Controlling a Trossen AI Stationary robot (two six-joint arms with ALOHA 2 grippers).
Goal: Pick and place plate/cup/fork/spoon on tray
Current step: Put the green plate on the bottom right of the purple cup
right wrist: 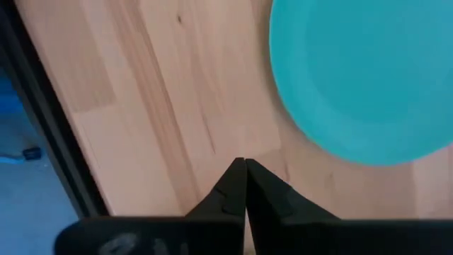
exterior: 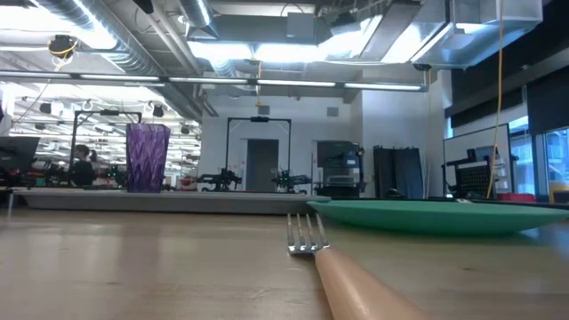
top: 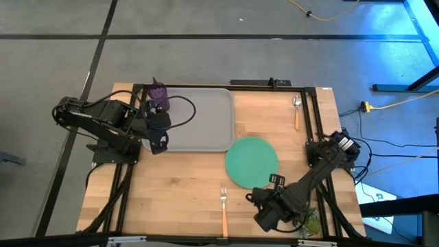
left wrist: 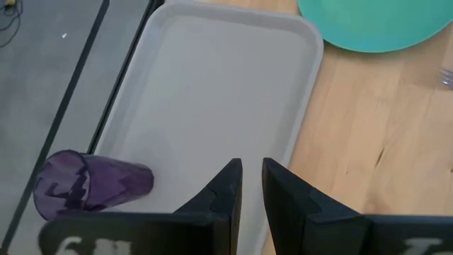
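High view: cup (top: 159,95) stands upright at the far-left corner of the tray (top: 206,116), so that piece looks placed. Left gripper (top: 159,139) hovers over the tray's near-left edge, near the cup but apart from it. Left wrist view shows its fingers (left wrist: 228,190) with a narrow gap and nothing between them; likely just let go.

Plate (top: 252,162) is still on the tabletop, touching or slightly overlapping the tray's near-right corner. Right gripper (top: 269,211) hovers well above the tabletop, toward its near edge, just beside the plate's rim; fingers pressed together, empty. Probably lining up for the plate, which lies flat, so a rim grab is the tricky bit.

Fork (top: 223,204) lies near the near edge, spoon (top: 297,112) near the far-right corner; both off the tray.
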